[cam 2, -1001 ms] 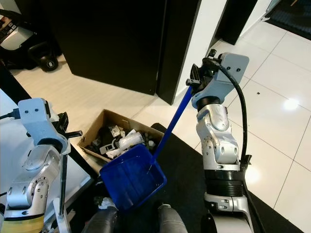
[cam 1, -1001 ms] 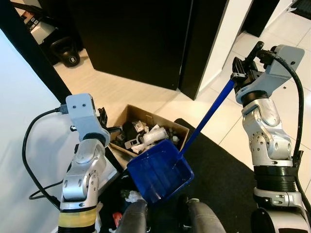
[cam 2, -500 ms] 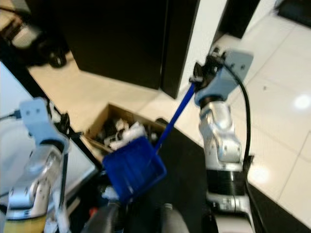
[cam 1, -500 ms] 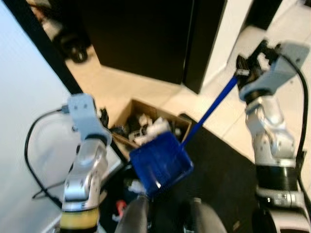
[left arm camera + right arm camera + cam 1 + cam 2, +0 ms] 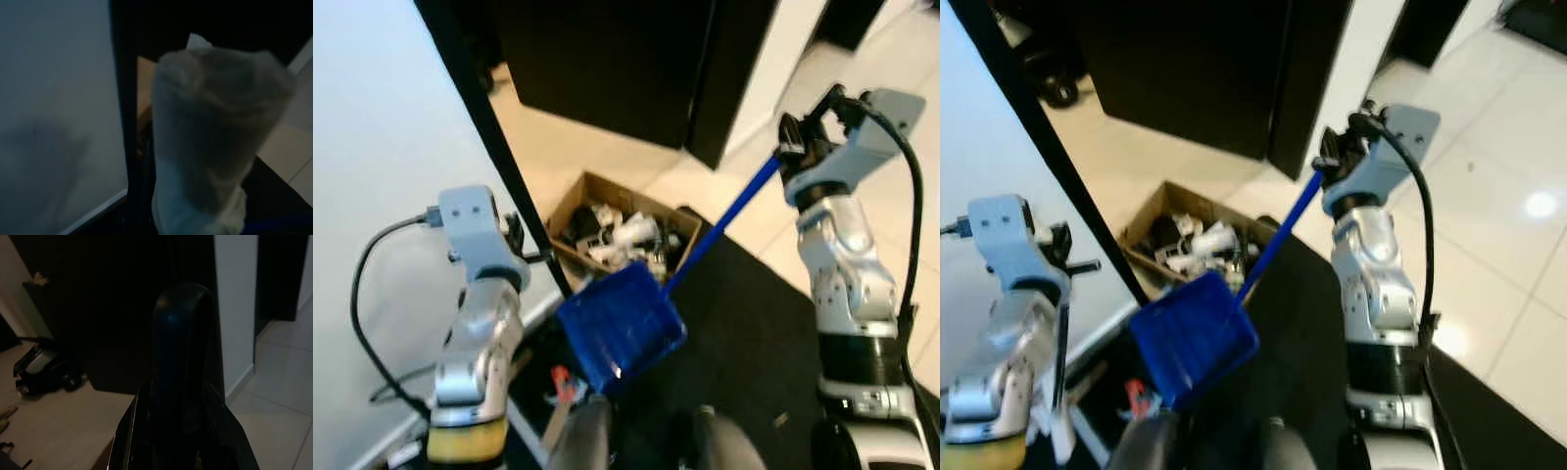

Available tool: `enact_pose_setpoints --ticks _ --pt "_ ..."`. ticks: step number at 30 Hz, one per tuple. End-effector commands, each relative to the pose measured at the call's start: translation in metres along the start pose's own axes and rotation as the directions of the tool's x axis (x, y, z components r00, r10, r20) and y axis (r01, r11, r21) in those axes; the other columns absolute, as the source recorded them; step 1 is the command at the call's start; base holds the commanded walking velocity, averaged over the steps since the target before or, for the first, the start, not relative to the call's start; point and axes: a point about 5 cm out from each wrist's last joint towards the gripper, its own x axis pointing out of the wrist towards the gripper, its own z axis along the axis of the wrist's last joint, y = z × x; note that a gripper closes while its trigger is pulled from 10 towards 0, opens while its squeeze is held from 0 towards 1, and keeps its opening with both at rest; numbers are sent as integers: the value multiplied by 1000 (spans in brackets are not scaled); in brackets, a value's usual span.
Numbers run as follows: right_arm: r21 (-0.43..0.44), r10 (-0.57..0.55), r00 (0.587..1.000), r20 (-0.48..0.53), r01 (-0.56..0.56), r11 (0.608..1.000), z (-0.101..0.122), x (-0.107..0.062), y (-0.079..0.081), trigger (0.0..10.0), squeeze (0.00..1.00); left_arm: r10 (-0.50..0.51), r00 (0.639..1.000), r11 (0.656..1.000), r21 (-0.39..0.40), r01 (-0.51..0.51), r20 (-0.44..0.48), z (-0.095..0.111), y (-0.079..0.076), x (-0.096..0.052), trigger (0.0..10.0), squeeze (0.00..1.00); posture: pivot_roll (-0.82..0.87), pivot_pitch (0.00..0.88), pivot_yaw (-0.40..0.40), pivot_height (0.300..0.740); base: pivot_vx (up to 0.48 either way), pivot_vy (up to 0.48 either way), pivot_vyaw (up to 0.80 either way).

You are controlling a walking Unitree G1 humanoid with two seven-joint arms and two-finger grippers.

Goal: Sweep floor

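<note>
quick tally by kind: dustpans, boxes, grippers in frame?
dustpan: 1
box: 1
right gripper, left gripper: 2
total: 4

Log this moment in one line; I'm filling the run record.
right claw: shut on dustpan handle | dustpan: raised beside cardboard box | left claw: unclear

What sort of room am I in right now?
Probably a home hallway or entry area: glossy white floor tiles, tall dark doors, a black mat, and a cardboard box of rubbish beside the blue dustpan that the right gripper holds.
</note>
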Motion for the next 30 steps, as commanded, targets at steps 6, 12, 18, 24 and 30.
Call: enact_pose_setpoints --ticks 6,12,18,24,30 --pt "10 -7 1000 12 7 1000 3 -1 -2 10000 0 18 1000 999 35 -18 9 1 3 -1 10000 0 59 137 -6 740 -286 0 0" --pt "7 -7 1000 10 7 1000 3 -1 -2 10000 0 16 1000 999 37 -17 9 0 3 -1 10000 0 57 138 -5 740 -279 0 0" --pt "8 -7 1000 11 7 1000 3 -1 -2 10000 0 17 1000 999 39 -17 10 1 3 -1 10000 0 57 137 -5 740 -273 0 0" --pt "7 -4 1000 12 4 1000 3 -1 -1 10000 0 15 1000 999 39 -15 3 0 4 0 10000 0 56 135 -5 740 0 0 0" --pt "-6 -6 1000 6 6 1000 1 -2 -3 10000 0 9 1000 999 48 -9 -1 -2 3 1 10000 0 55 132 -1 740 0 0 0"
